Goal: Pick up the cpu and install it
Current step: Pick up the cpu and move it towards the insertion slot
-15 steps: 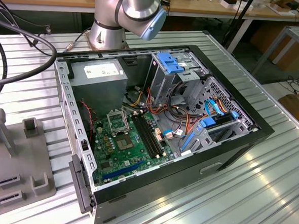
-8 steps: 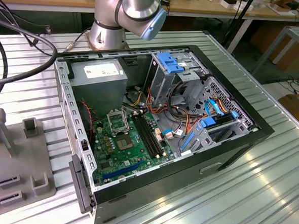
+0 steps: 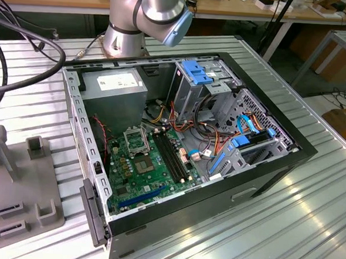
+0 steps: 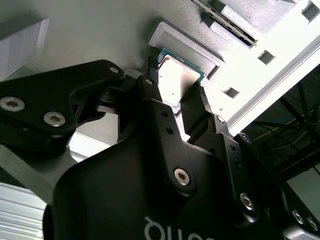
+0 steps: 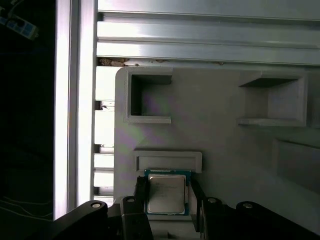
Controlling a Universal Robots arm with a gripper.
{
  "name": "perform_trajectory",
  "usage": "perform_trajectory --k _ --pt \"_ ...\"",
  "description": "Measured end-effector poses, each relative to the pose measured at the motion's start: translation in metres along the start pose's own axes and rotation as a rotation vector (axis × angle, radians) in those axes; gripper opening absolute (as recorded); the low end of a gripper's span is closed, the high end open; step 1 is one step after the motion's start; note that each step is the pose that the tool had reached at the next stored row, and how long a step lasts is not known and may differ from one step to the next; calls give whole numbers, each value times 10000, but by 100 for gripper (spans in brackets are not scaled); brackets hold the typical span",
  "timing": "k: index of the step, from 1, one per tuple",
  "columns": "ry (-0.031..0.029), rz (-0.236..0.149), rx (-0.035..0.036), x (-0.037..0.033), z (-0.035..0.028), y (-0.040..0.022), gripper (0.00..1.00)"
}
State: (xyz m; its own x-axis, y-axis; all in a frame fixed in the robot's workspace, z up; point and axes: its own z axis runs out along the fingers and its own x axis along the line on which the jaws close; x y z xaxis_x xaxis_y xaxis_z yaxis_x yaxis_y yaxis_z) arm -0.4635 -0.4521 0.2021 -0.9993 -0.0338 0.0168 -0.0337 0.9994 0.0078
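Grey tray (image 3: 17,181) sits on the counter (image 3: 290,230) at the exterior view's left, open pc case (image 3: 264,176) to its right. First wrist view: cpu (image 5: 167,194) lies flat on the tray by a raised lip. Second wrist view: hand (image 4: 176,82) straddles it, fingers (image 4: 199,100) closed on two opposite edges.

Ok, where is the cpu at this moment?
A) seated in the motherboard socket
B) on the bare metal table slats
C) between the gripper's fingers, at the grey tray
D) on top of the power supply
C: both wrist views show the cpu clasped by the gripper at the grey tray.
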Motion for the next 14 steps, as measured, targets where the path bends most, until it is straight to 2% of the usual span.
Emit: perform_trajectory --k 5,10,14 --pt "0 0 0 0 -1 0 44" --pt "-1 1 0 0 -42 0 43" --pt "1 -1 1 3 -43 -1 43"
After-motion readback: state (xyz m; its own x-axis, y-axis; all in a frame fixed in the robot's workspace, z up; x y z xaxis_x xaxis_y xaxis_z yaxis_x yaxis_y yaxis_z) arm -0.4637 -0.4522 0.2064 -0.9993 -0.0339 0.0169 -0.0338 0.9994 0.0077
